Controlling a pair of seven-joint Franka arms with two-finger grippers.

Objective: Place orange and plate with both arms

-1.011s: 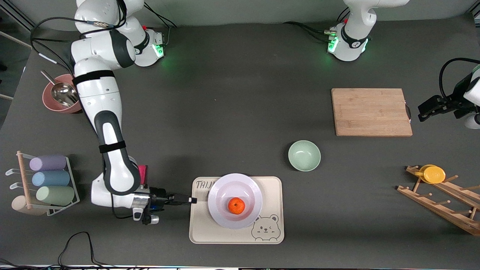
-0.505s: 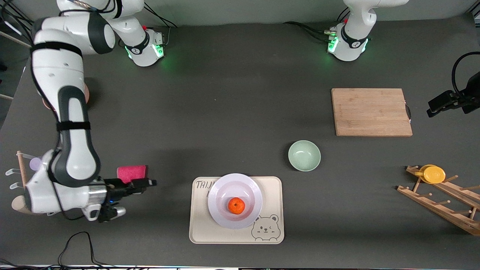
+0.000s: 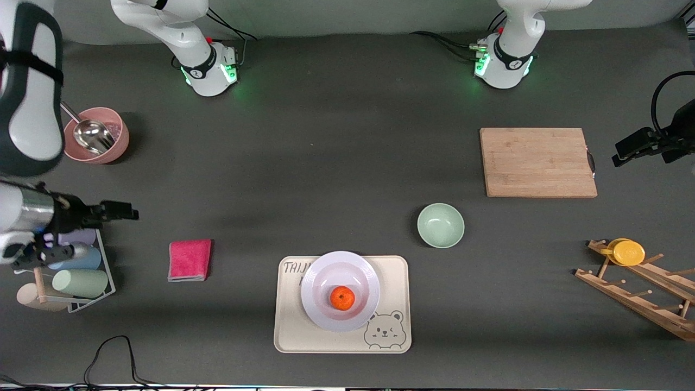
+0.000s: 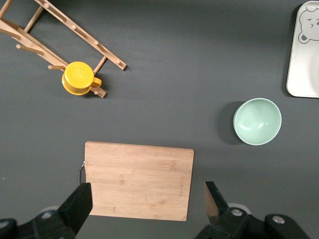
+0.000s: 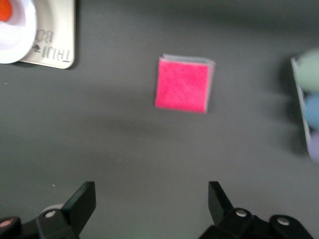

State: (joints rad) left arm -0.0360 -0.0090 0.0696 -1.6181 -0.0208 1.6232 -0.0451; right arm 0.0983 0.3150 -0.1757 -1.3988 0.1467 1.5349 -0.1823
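Partly hidden tray [image 3: 293,331] lettering; I see the orange [image 3: 342,298] on the plate [image 3: 320,309]; left hand [image 4: 146,205] and right hand [image 5: 152,204] wide, empty.

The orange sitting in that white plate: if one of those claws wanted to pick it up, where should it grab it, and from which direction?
Probably straight down from above. The orange sits in the shallow well of the plate, so the raised rim would likely block a sideways approach. Its round shape suggests closing the two fingers on its widest part, one on each side. Both the right gripper and the left gripper are open and well away from it.
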